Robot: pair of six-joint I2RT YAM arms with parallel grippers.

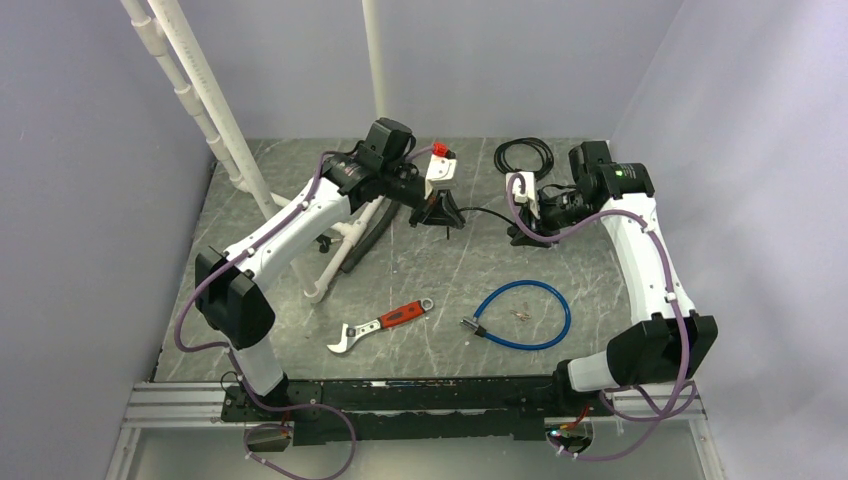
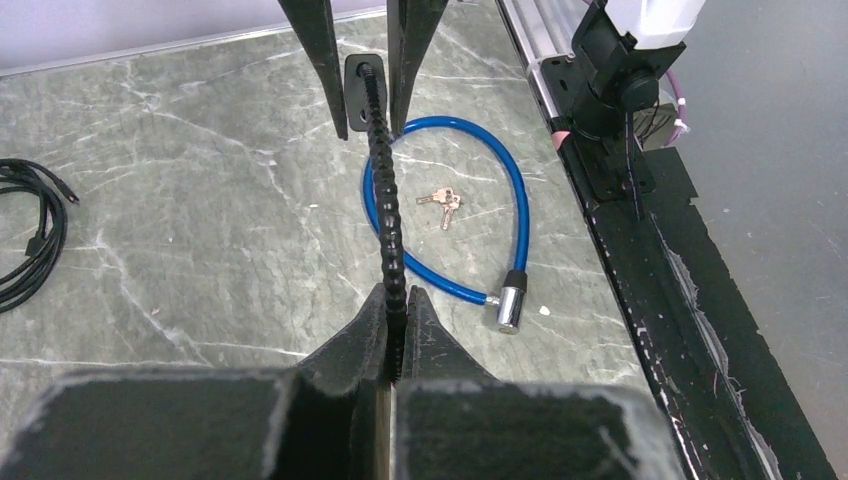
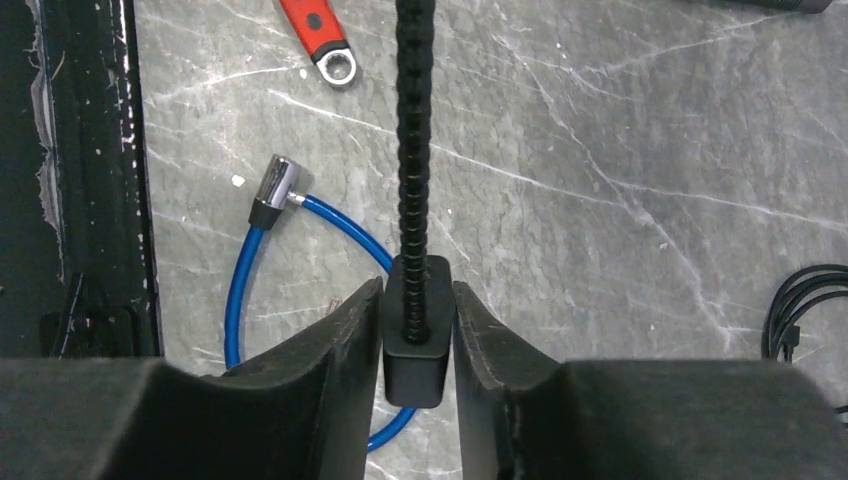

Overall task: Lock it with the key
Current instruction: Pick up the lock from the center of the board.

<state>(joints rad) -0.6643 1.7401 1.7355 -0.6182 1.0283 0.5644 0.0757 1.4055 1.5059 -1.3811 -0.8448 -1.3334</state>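
The 2 keys (image 2: 441,200) lay on the table (image 2: 200,230) inside the loop of the blue cable lock (image 2: 525,215). The left fingers (image 2: 345,350) pinched a black bumpy cord (image 2: 385,200); the right fingers (image 3: 335,345) squeezed its end block (image 3: 415,350).

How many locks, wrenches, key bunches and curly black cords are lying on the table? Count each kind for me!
Blue cable lock: 1
Red-handled wrench: 1
Bunch of keys: 1
Coiled black cord: 1
Total: 4
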